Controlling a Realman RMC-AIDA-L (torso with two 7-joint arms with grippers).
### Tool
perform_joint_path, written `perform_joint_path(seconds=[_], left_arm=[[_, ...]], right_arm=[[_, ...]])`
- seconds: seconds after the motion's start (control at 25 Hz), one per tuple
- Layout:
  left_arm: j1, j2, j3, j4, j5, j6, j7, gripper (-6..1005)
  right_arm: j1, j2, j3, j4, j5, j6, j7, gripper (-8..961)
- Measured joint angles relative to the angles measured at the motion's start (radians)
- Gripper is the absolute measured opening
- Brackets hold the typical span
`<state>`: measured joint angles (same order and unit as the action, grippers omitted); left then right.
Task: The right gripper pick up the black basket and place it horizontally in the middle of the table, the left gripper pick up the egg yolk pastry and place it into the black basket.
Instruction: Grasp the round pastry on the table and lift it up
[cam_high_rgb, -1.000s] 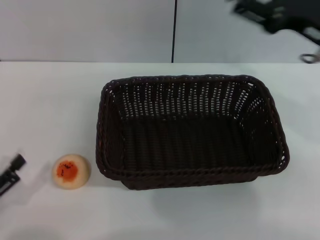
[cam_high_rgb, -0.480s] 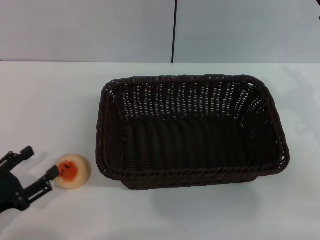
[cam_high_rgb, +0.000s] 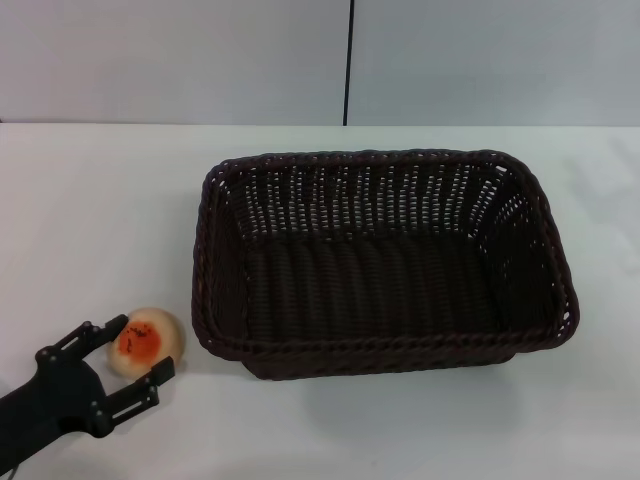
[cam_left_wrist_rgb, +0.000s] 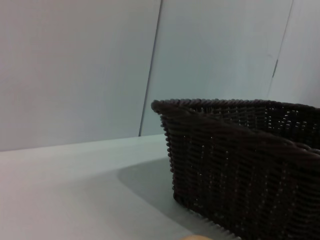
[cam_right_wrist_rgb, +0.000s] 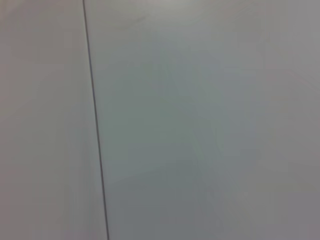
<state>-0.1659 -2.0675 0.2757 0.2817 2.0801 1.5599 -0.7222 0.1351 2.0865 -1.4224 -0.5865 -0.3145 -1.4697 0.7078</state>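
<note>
The black basket (cam_high_rgb: 385, 262) lies lengthwise across the middle of the white table (cam_high_rgb: 90, 210), empty inside. Its woven wall also shows in the left wrist view (cam_left_wrist_rgb: 240, 165). The egg yolk pastry (cam_high_rgb: 147, 340) sits on the table just left of the basket's near left corner. My left gripper (cam_high_rgb: 140, 349) is open at the near left, one finger on each side of the pastry. A sliver of the pastry (cam_left_wrist_rgb: 196, 237) shows at the edge of the left wrist view. My right gripper is out of view.
A pale wall with a dark vertical seam (cam_high_rgb: 348, 60) stands behind the table. The right wrist view shows only that wall and the seam (cam_right_wrist_rgb: 95, 125).
My left gripper has moved right and forward until its open fingers straddle the pastry. The right arm left the top right of the head view. Basket and pastry have not moved.
</note>
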Motion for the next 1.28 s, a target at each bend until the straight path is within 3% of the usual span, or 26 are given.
perform_joint_path(seconds=[0.68, 0.8, 1.12, 1.24, 1.28], left_arm=[[0.000, 0.000, -0.006, -0.010, -0.008, -0.034, 0.066, 705], [0.000, 0.000, -0.022, -0.015, -0.009, -0.034, 0.073, 479], [-0.005, 0.006, -0.102, -0.015, -0.011, -0.003, 0.070, 265], [-0.005, 0.012, -0.209, -0.011, -0.012, 0.077, 0.067, 211], [-0.006, 0.019, -0.285, -0.002, -0.012, 0.151, 0.067, 204]], right_arm=[[0.010, -0.002, 0.012, 0.175, 0.030, -0.084, 0.008, 760], [0.010, -0.003, 0.014, 0.206, 0.055, -0.110, 0.008, 759], [0.011, -0.004, 0.026, 0.274, 0.089, -0.168, 0.009, 759], [0.008, -0.003, 0.032, 0.278, 0.090, -0.173, 0.009, 759], [0.009, -0.003, 0.033, 0.281, 0.090, -0.175, 0.010, 759]])
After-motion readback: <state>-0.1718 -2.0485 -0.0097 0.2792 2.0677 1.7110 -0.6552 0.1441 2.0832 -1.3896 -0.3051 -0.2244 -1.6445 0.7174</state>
